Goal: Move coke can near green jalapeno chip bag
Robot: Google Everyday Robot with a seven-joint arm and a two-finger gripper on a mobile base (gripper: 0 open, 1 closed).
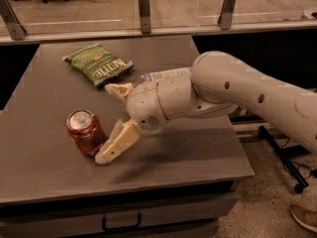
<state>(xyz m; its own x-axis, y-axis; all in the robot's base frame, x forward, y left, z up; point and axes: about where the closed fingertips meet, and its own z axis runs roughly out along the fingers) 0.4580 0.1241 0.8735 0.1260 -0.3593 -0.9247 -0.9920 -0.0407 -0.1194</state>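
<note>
The coke can (85,131), red with a silver top, stands upright at the front left of the grey table (44,177). The green jalapeno chip bag (98,64) lies flat at the back of the table, well apart from the can. My gripper (111,120) is open just right of the can. One cream finger (117,143) reaches down beside the can's right side and the other finger (118,90) sits behind and to the can's right. The can is not between closed fingers.
A clear water bottle with a white label (166,75) lies on the table behind my arm, mostly hidden by it. A glass railing with metal posts (144,10) runs behind the table. A drawer handle (121,223) sits below the front edge.
</note>
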